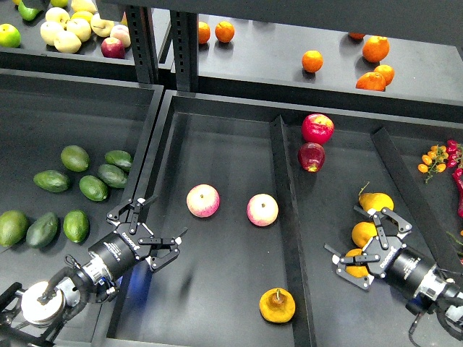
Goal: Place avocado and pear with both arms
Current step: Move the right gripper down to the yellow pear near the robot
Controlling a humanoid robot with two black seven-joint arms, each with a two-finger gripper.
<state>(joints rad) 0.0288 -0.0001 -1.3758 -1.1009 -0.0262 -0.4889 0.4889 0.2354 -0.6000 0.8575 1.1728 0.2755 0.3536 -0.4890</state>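
The orange-yellow pear (pixel 277 305) with a brown stem and dark top lies at the front of the middle bin. Several avocados lie in the left bin; the small brighter green avocado (pixel 75 225) is at the front of the group. My left gripper (pixel 163 220) is open and empty, low over the middle bin's left edge, right of the avocados and left of the pear. My right gripper (pixel 346 233) is open and empty in the right bin, its fingers spread over yellow-orange pears (pixel 362 233).
Two pink apples (pixel 202 200) (pixel 262 210) lie mid-bin. Two red apples (pixel 317 128) (pixel 311 156) lie beyond the divider (pixel 278 181). The back shelf holds oranges (pixel 376 49) and pale fruit (pixel 66 32). Small red fruits (pixel 438 155) lie far right.
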